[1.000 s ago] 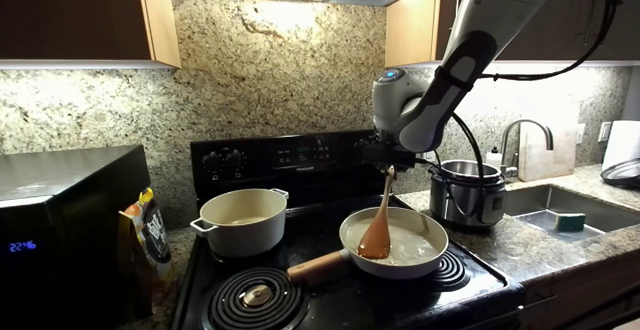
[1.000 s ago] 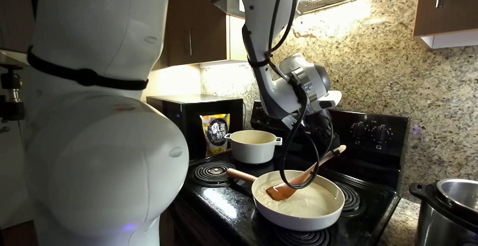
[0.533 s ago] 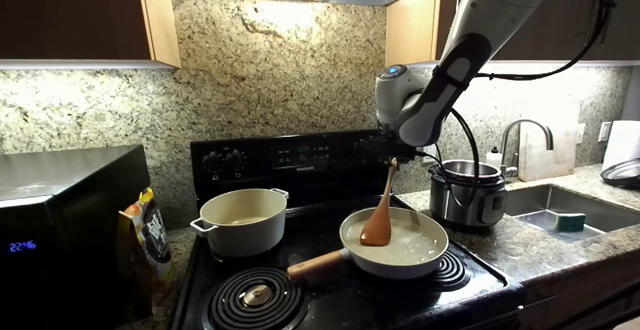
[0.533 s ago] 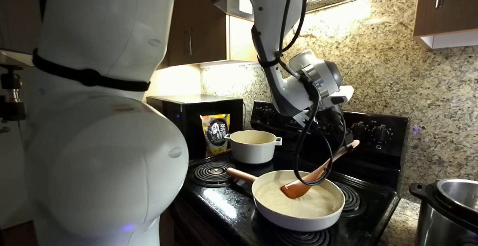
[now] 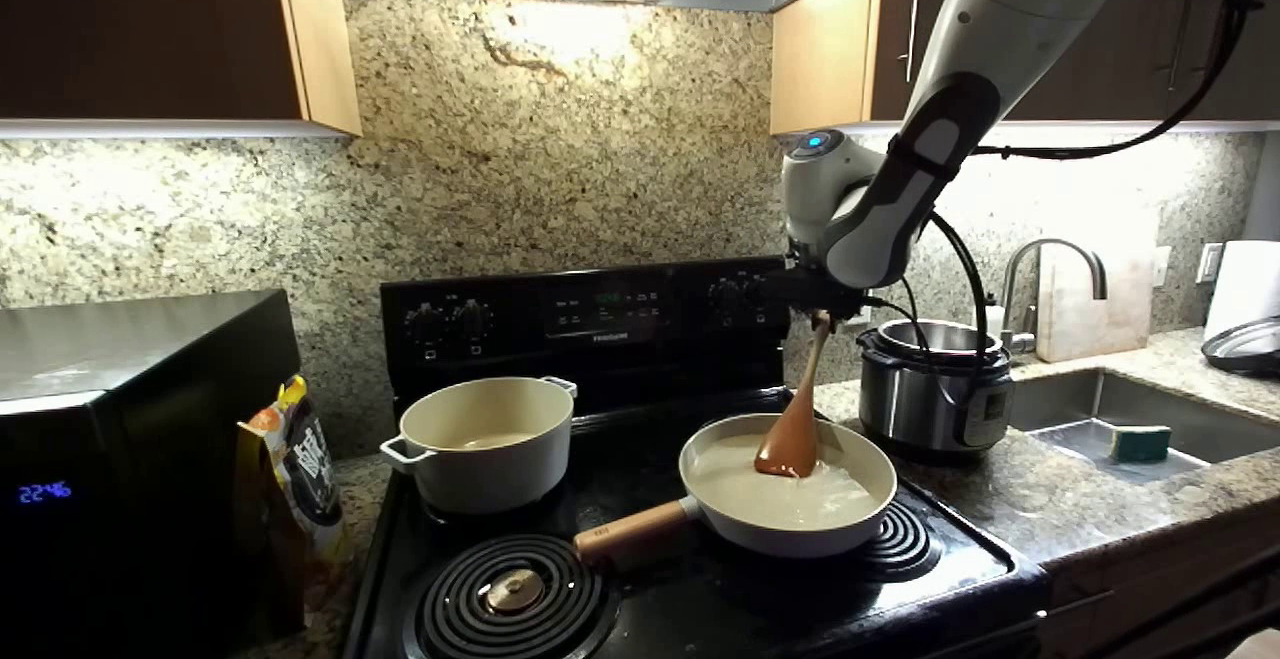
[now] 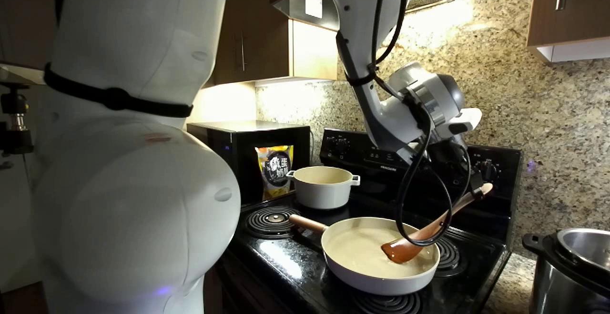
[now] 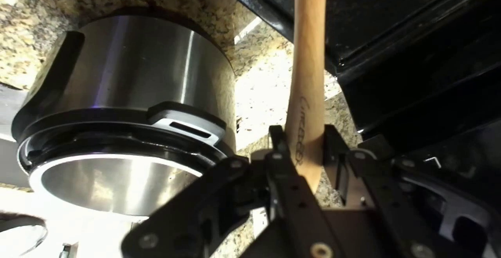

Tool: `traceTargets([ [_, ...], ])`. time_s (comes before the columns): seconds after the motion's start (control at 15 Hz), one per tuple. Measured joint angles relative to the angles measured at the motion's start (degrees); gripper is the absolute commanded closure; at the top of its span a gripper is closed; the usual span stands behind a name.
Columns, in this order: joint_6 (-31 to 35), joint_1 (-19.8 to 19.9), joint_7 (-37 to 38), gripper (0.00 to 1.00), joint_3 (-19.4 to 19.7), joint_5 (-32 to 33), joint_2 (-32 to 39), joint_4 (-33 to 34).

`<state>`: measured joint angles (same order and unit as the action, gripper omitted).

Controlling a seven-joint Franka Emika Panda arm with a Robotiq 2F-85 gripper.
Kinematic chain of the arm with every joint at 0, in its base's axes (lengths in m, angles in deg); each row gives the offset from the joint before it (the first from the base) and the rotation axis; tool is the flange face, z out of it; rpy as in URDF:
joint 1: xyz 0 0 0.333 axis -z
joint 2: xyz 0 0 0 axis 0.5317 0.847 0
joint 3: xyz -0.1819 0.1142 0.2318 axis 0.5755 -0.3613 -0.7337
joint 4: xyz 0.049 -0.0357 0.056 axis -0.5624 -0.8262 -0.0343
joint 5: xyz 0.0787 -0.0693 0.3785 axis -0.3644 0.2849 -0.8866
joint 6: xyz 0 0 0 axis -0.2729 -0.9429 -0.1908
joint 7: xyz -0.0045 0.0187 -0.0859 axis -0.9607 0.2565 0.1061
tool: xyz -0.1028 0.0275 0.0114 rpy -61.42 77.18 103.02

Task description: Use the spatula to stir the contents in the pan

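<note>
Since my gripper (image 7: 305, 132) is pinching the wooden spatula (image 5: 789, 447) near the top of its handle (image 7: 309, 54), the two should move as one. Black fingers (image 7: 331, 138) press on both sides of the wood. A firm pinch should stop the handle from twisting as I stir.

Just below the gripper, in an exterior view, a loop of black cable (image 6: 403, 185) hangs in front of the handle; I can't tell if they touch. I'd go gently so it does not snag.

Lower down, the flat blade (image 6: 402, 251) is inside the cream frying pan (image 6: 376, 283), near its middle. Its bottom edge seems to dip into the pale, runny contents (image 5: 810, 504), but I can't tell how deep. I take this step to be the stirring itself. Slow, wide circles with the blade low should mix it best. I should turn before the rim, or I may shove the pan, because nothing holds its long wooden handle (image 5: 635, 531), which points away from the gripper.

Off to the gripper's side, near the pan, is a steel electric pressure cooker (image 5: 928, 411) to steer clear of.
</note>
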<state>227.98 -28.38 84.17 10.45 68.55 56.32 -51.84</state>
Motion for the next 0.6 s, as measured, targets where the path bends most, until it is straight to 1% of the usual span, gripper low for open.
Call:
traceTargets([
  [0.33, 0.0, -0.1, 2.5, 0.88, 2.7, 1.9, 0.0, 0.0],
  [0.6, -0.3, -0.3, 4.0, 0.88, 3.5, 2.2, 0.0, 0.0],
])
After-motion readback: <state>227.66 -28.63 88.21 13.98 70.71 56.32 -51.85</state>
